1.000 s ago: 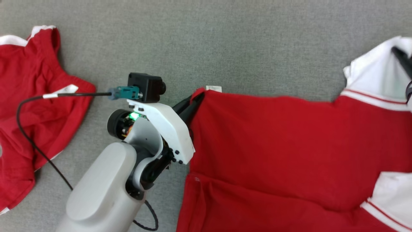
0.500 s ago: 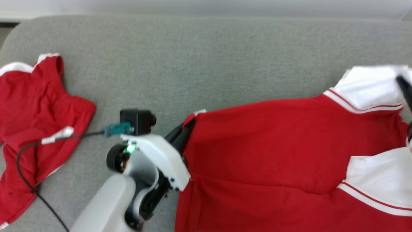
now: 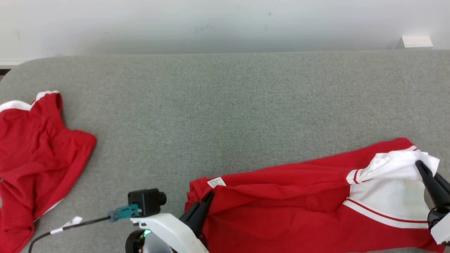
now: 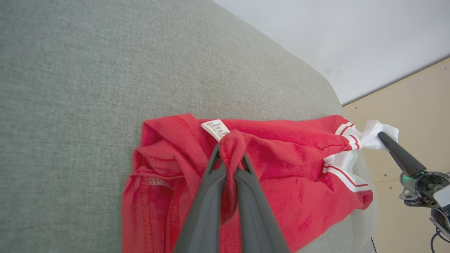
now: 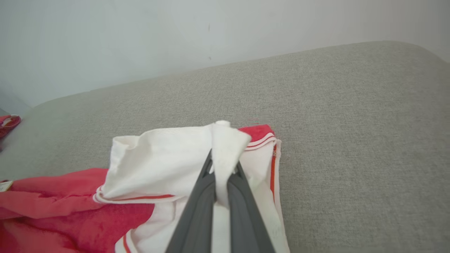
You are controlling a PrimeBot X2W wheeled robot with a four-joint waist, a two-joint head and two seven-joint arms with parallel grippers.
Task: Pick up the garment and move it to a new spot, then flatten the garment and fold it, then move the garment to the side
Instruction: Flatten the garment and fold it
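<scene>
Between the tapered dark fingers of the left hand [image 4: 229,156], a bunched red hem of the shirt [image 3: 281,196] is pinched; the right hand [image 5: 224,165] clamps its white, red-striped sleeve. The soft knit lies rumpled between them on the grey woven desk [image 3: 225,98].

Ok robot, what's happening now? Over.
Left gripper shut on shirt corner. Right gripper shut on its white sleeve. Other red garment off left, apart.
</scene>
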